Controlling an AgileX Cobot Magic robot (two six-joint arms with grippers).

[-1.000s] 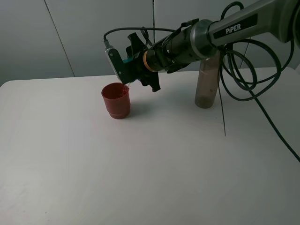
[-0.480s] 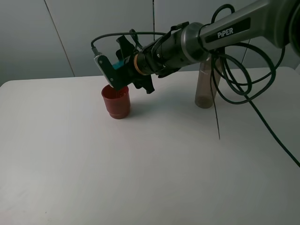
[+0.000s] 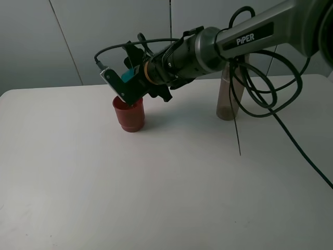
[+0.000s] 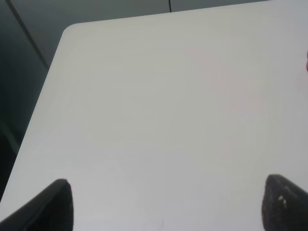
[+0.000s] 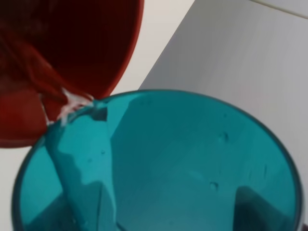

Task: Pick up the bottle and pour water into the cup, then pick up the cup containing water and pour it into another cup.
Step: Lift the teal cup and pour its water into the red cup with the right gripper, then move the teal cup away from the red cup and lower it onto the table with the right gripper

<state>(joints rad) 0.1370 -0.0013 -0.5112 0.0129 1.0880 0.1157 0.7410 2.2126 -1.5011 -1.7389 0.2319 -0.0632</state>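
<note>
My right gripper (image 3: 126,86) reaches across to the left and is shut on the teal cup (image 3: 127,76), holding it tipped steeply over the red cup (image 3: 129,113). In the right wrist view the teal cup (image 5: 183,163) fills the frame, and a thin stream of water runs off its rim into the red cup (image 5: 82,43). The smoky grey-brown bottle (image 3: 228,96) stands upright at the back right, partly hidden by the arm and its cables. My left gripper (image 4: 168,211) is open and empty over bare table near a far corner; it is out of the high view.
The white table (image 3: 166,182) has its back edge close behind the red cup and the bottle. Black cables (image 3: 260,99) hang from the right arm down past the bottle. The table's rounded corner (image 4: 70,31) shows in the left wrist view.
My right gripper has moved left with the teal cup and tipped it further over the red cup. The hanging cables swung left. The bottle and red cup have not moved.
</note>
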